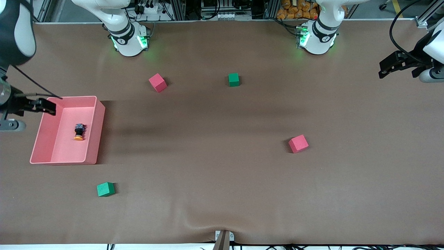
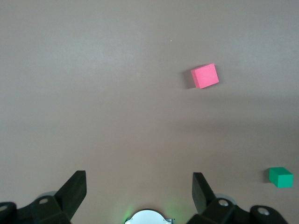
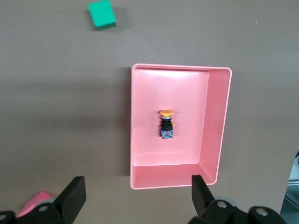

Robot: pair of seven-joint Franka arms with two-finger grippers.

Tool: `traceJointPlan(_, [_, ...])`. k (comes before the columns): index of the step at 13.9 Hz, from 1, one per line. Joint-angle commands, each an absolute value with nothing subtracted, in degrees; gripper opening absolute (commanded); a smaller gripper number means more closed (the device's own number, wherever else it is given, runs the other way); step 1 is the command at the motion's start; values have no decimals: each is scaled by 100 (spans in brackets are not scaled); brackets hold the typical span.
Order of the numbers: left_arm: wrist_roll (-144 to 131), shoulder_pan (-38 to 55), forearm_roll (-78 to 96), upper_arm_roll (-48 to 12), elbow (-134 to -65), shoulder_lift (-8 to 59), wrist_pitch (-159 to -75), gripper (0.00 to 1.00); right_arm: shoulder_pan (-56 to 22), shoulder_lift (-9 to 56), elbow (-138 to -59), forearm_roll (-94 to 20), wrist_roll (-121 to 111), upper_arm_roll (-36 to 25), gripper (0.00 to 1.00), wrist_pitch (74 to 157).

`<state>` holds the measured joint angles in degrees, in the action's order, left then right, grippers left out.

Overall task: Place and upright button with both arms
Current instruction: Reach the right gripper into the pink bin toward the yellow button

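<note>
The button [image 1: 79, 132] lies on its side in the pink tray [image 1: 93, 132], orange cap toward the front camera. The right wrist view shows it in mid-tray [image 3: 166, 125], with the tray wall [image 3: 217, 126] around it. My right gripper [image 1: 45, 106] is open and empty, up in the air over the tray's edge at the right arm's end of the table; its open jaws [image 3: 138, 186] frame the tray's rim. My left gripper [image 1: 383, 69] is open and empty, high over bare table at the left arm's end, jaws wide apart [image 2: 139, 184].
A red cube [image 1: 158, 82] and a green cube [image 1: 233, 79] sit near the arm bases. Another red cube [image 1: 298, 143] lies mid-table toward the left arm's end. A green cube [image 1: 105, 189] lies nearer the front camera than the tray.
</note>
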<state>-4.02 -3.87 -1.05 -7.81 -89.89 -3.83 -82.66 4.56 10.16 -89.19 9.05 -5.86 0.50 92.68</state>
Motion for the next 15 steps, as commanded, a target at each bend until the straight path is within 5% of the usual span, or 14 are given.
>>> traceJointPlan(1, [-316,-422,-62,-809,-8947,-352,-8183,100,930,1318,-9034,714,-721,114,100,9587])
traceJointPlan(15, [-316,-369,-62,-861,-9061,-290,-8183,100,1854,1730,-11583,167,-2452,105,100,12689])
